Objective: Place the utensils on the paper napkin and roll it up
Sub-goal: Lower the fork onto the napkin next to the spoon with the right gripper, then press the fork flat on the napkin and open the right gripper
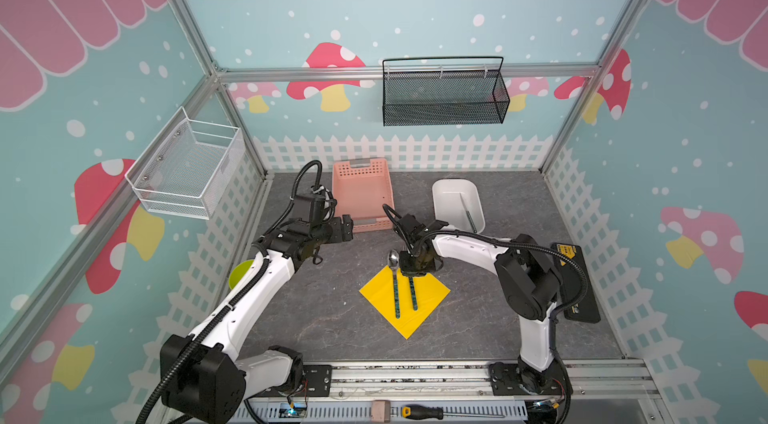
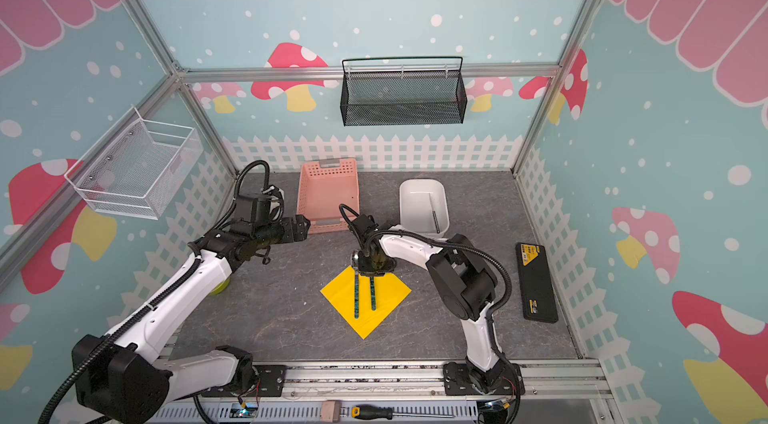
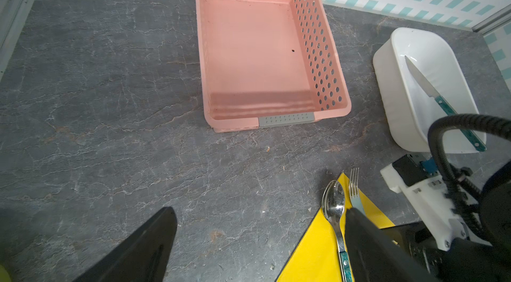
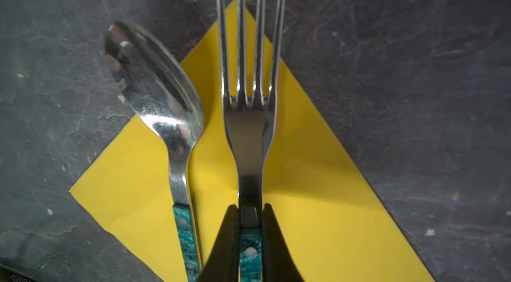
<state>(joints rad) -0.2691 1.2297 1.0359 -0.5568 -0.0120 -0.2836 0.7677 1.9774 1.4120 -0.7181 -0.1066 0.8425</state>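
Currently the right claw (image 4: 250,208) is clamped on the fork (image 4: 249,128) at its teal handle, tines poking past the corner of the yellow napkin (image 4: 304,184). The shiny spoon (image 4: 154,81) lies just beside the claw on the napkin. The knife (image 3: 423,84) sits in the white tub (image 3: 387,73), well apart. The left claw (image 1: 347,228) gapes wide, holding nothing.

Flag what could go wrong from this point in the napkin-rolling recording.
1. The right gripper grips the fork close beside the spoon; pulling away could nudge the spoon or drag the thin yellow napkin.
2. The knife lies in the white tub; rolling now would leave it out.
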